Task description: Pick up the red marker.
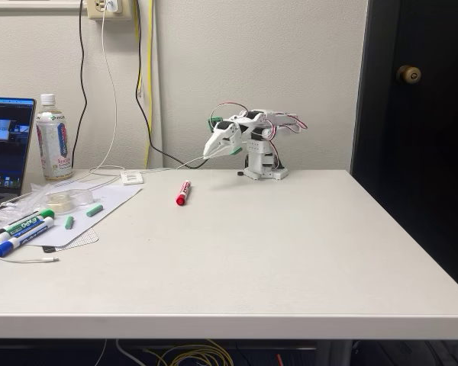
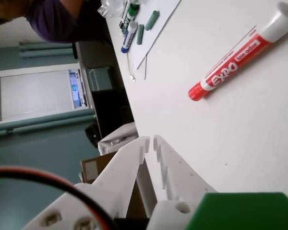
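- The red marker is lying flat on the white table, left of the arm's base and well clear of every table edge, open surface all around it.
- The gripper is hovering above the table, right of the marker and apart from it; in the wrist view its fingers are sitting nearly closed, holding nothing.
- Green and blue markers, a bottle and a laptop are crowding the far-left side.
- A dark door is standing at the right.

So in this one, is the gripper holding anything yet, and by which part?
Nothing is held. The gripper is shut with nothing between its fingers, up off the table, while the red marker lies flat on the table, apart from it.
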Tool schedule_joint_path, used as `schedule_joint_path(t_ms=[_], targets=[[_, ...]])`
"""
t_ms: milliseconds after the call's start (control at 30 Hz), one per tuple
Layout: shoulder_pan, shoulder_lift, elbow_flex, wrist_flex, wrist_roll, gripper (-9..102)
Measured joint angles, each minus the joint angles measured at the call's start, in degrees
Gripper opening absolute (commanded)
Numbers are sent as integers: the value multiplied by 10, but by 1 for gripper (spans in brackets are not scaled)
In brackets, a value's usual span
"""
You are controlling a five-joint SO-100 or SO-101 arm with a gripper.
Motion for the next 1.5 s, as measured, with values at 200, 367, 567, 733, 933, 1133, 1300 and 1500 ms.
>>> schedule_joint_path(t_ms=[200,367,567,733,933,1133,1300,1500], targets=[[-3,-410,-360,159,8,0],[-19,-574,-508,182,6,0],[-23,-642,-544,170,35,0],[-4,-651,-550,164,49,0],[-1,-650,-550,184,76,0],[7,-650,-565,217,94,14],[6,-652,-571,250,96,14],[11,-715,-623,285,105,13]])
